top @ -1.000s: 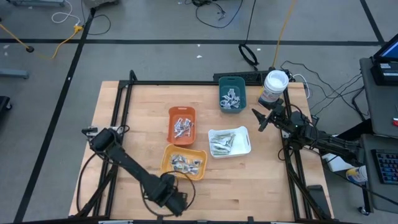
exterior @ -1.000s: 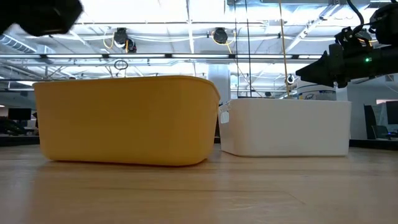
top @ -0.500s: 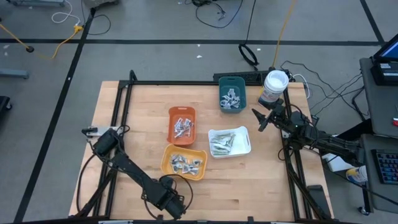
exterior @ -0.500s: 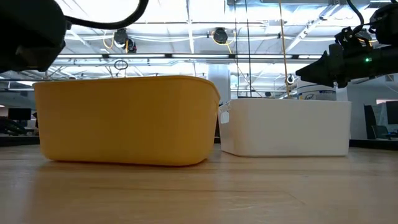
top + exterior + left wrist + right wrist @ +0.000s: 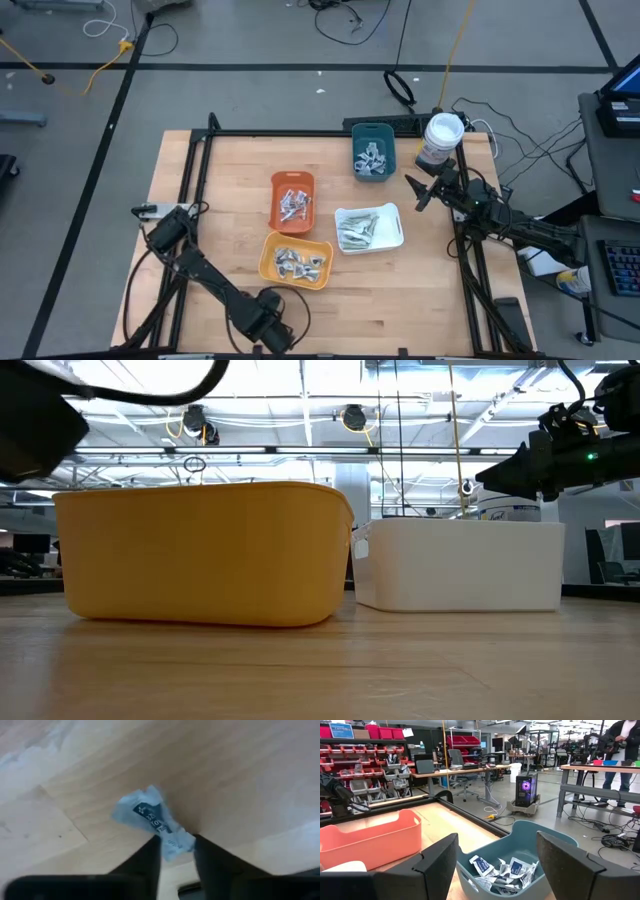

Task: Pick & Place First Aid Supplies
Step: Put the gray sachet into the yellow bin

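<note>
A crumpled silvery-white sachet with blue marks [image 5: 147, 815] lies on the bare wood near the table's near edge. My left gripper [image 5: 177, 845] points down over it, closing on its near end; in the high view it [image 5: 268, 330] is at the near edge, left of middle. More sachets fill the orange tray [image 5: 273, 200], the yellow tray [image 5: 268, 262] and the teal tray [image 5: 555, 840]; pale strips lie in the white tray [image 5: 398, 228]. My right gripper [image 5: 495, 865] waits open and level at the far right, facing the teal tray. My left gripper is closing its two fingers on one end of the sachet [image 5: 175, 842], coming from above and pointing down. The rest of the sachet spreads out past the fingertips on the table's wood.
A white tub with a blue label [image 5: 440, 140] stands at the far right corner. A black frame rail [image 5: 300, 132] runs round the table. In the low view the yellow tray [image 5: 200, 550] and the white tray [image 5: 460, 565] stand side by side.
My left gripper has sunk and gone a little toward the table's near edge and its left; in the low view its dark bulk has slid off to the left.
</note>
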Robot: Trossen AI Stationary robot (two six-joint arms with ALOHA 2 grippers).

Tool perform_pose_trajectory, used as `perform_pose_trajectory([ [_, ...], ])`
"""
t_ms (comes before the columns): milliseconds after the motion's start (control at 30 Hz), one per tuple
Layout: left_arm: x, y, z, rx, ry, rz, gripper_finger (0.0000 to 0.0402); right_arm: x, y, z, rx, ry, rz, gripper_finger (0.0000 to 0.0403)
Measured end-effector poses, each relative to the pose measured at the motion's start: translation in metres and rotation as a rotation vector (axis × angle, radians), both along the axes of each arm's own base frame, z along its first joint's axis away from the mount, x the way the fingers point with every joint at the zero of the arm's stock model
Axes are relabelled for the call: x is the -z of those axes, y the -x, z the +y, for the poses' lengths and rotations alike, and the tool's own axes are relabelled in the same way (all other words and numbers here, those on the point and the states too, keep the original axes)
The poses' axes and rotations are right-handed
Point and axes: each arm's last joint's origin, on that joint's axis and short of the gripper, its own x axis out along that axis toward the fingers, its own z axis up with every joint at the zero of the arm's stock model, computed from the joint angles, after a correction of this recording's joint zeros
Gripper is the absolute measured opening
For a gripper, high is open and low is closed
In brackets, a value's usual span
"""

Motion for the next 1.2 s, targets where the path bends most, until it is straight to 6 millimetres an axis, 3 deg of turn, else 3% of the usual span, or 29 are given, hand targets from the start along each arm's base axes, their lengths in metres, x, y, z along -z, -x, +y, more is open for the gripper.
perform_pose_trajectory([
  [233,0.000,0.011,-0.011,0.136,-0.008,-0.033,0.0011,0.000,0.000,0.000,0.001,0.000,0.000,0.0263],
  [400,-0.009,0.027,-0.024,0.265,0.002,-0.068,0.0011,0.000,0.000,0.000,0.000,0.000,0.000,0.0263],
  [600,-0.048,0.052,-0.034,0.446,0.049,-0.183,0.0006,0.000,0.000,0.000,0.000,0.000,0.000,0.0263],
  [833,-0.080,0.067,-0.027,0.657,0.070,-0.253,0.0004,0.000,0.000,0.000,0.001,0.000,0.000,0.0263],
  [967,-0.088,0.057,-0.013,0.757,0.095,-0.275,0.0003,0.000,0.000,0.000,0.000,0.000,0.000,0.0263],
  [1200,-0.088,0.012,0.040,0.776,0.103,-0.243,0.0002,0.000,0.000,0.000,0.000,0.000,0.000,0.0263],
])
